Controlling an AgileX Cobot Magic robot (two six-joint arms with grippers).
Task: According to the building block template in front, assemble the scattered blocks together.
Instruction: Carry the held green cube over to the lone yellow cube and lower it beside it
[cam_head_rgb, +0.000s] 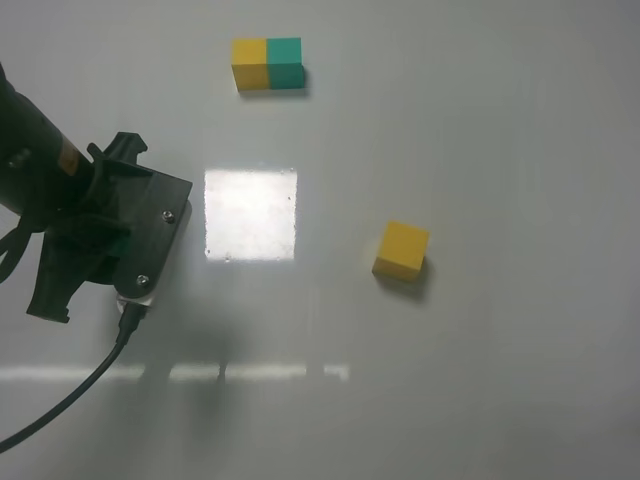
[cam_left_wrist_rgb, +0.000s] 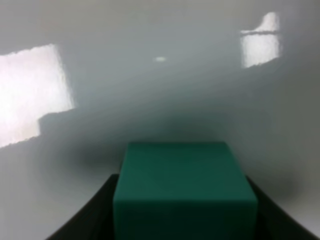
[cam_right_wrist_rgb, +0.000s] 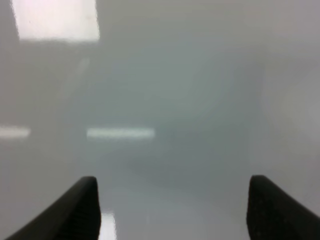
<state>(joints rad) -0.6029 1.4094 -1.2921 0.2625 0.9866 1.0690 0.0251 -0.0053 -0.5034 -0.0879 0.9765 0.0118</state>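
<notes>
The building block template (cam_head_rgb: 268, 63), a yellow cube joined to a teal-green cube, sits at the far middle of the white table (cam_head_rgb: 500, 150). The loose yellow block (cam_head_rgb: 401, 250) lies alone right of centre. My left gripper (cam_head_rgb: 108, 243) is at the left side. In the left wrist view my left gripper (cam_left_wrist_rgb: 185, 210) has its dark fingers (cam_left_wrist_rgb: 87, 215) against both sides of the loose teal-green block (cam_left_wrist_rgb: 182, 187). In the exterior view the arm hides most of that block. My right gripper (cam_right_wrist_rgb: 172, 215) is open and empty over bare table, and does not show in the exterior view.
A bright square glare patch (cam_head_rgb: 250, 214) lies on the table between my left arm and the yellow block. A black cable (cam_head_rgb: 70, 395) trails from the left wrist toward the near left corner.
</notes>
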